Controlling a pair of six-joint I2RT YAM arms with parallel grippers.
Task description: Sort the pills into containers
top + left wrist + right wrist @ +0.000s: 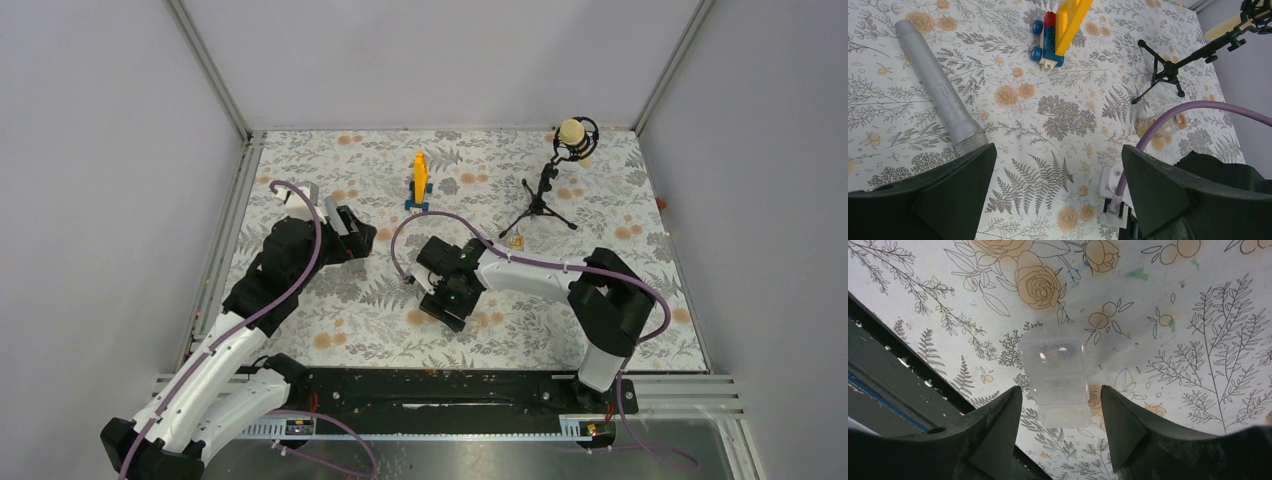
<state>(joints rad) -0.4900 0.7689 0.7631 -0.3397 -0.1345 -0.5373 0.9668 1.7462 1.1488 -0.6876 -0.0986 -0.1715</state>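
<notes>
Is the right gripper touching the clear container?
Apart. Right wrist view: the clear container lies between the right gripper's fingers, patterned cloth showing on both sides.

Table cover point(380, 335) white, grey ferns, orange roses; jar point(1058, 377) colourless; tube point(938, 90) grey; cable point(1198, 106) purple.

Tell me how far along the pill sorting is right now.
Done: nothing visibly sorted; no pills show in the clear jar. In hand: the right fingers straddle that jar on the table, not clamped. Remaining: the amber jar sits apart, the left fingers open and empty, so all sorting remains.
</notes>
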